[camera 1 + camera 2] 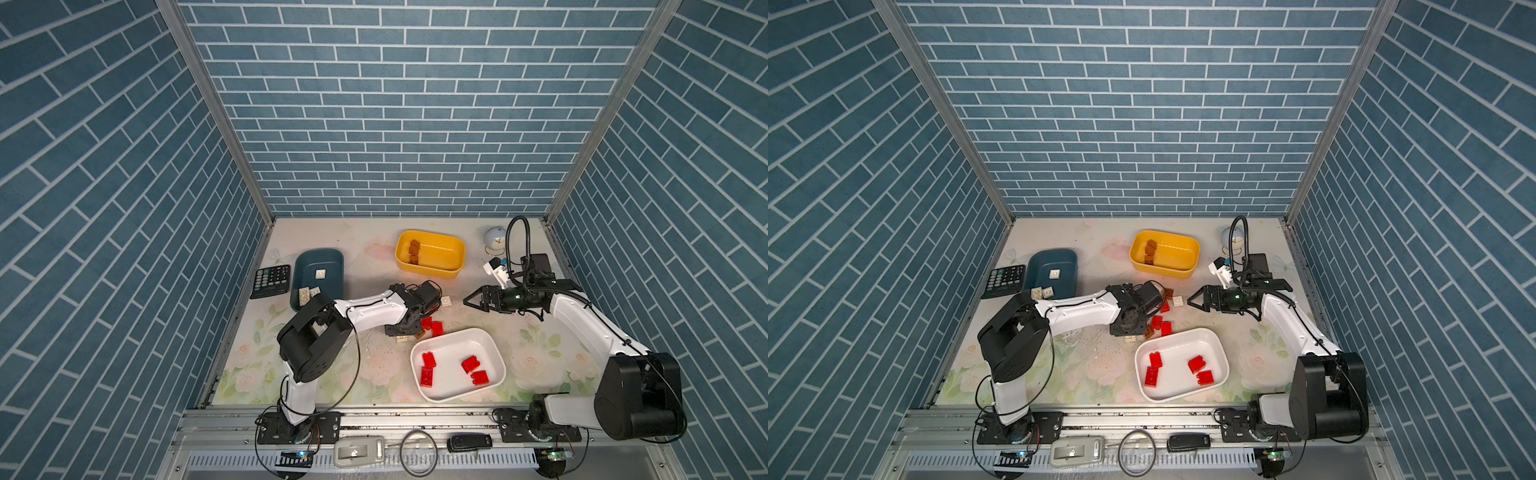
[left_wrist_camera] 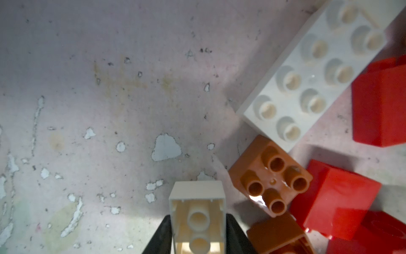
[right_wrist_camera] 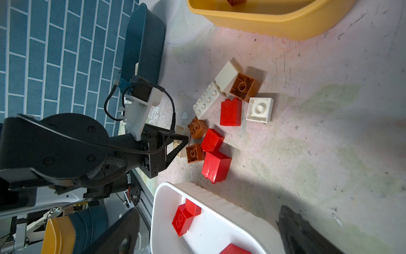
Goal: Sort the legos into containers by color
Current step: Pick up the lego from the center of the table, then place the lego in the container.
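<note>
My left gripper (image 2: 197, 222) is shut on a cream-white lego (image 2: 197, 204), black fingers against both its sides and its hollow underside facing the wrist camera. It sits low over the table beside the loose pile: a long white brick (image 2: 307, 77), a brown brick (image 2: 270, 178) and red bricks (image 2: 338, 198). In both top views the left gripper (image 1: 401, 334) is just left of the pile (image 1: 432, 326). My right gripper (image 1: 473, 301) hovers open and empty right of the pile. The white tub (image 1: 449, 382) holds red bricks, the yellow tub (image 1: 440, 253) brown ones, the teal tub (image 1: 320, 259) white ones.
A black calculator (image 1: 272, 281) lies left of the teal tub. A small round clock (image 1: 494, 241) stands at the back right. A single white square brick (image 1: 446, 301) lies between the two grippers. Blue brick-patterned walls close in three sides.
</note>
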Robot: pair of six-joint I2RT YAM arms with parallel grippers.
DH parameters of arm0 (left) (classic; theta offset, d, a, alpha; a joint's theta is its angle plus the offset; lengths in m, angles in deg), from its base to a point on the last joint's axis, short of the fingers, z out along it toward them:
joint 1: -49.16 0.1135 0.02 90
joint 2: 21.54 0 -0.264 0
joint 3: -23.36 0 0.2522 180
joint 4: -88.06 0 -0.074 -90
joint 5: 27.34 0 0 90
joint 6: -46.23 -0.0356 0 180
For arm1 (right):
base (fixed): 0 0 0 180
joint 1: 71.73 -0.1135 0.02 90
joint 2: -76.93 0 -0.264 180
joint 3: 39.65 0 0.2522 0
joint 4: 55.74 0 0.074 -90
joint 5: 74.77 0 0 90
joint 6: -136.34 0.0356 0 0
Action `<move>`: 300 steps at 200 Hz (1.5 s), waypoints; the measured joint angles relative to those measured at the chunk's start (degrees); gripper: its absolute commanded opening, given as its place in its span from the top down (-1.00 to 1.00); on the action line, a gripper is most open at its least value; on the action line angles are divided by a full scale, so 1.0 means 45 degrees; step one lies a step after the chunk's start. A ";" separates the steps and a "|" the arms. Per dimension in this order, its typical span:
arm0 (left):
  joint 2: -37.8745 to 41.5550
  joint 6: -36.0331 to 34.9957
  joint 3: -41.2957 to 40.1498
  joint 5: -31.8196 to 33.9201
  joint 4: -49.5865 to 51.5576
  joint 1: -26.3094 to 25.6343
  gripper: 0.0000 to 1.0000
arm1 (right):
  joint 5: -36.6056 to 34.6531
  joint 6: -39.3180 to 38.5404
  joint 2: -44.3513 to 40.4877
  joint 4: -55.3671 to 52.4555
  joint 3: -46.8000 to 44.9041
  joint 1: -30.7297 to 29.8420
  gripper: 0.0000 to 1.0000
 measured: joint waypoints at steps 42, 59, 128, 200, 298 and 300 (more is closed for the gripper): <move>0.0005 -0.0520 0.0000 0.0015 0.0102 0.0068 0.40 | 0.0000 0.0000 -0.0039 0.0029 0.0000 0.0000 -0.97; 0.0044 -0.0738 -0.0039 -0.0063 0.0063 0.0175 0.45 | 0.0000 0.0000 -0.0044 0.0029 0.0000 0.0000 -0.98; 0.1122 -0.2628 0.0253 -0.0083 0.1433 0.1185 0.38 | 0.0000 0.0005 -0.0044 0.0039 0.0000 0.0000 -0.97; 0.2856 -0.7189 0.2093 0.0335 0.2681 0.6523 0.38 | 0.0160 0.0330 -0.0044 0.0379 0.0000 0.0000 -0.98; -0.0733 -1.0996 0.4449 0.0102 0.1481 1.0773 0.38 | 0.0228 0.0777 -0.0034 0.0777 0.0364 -0.0515 -0.97; -0.0806 -1.1035 0.4473 0.0117 0.1443 1.0817 0.38 | 0.0228 0.0782 -0.0029 0.0782 0.0364 -0.0529 -0.97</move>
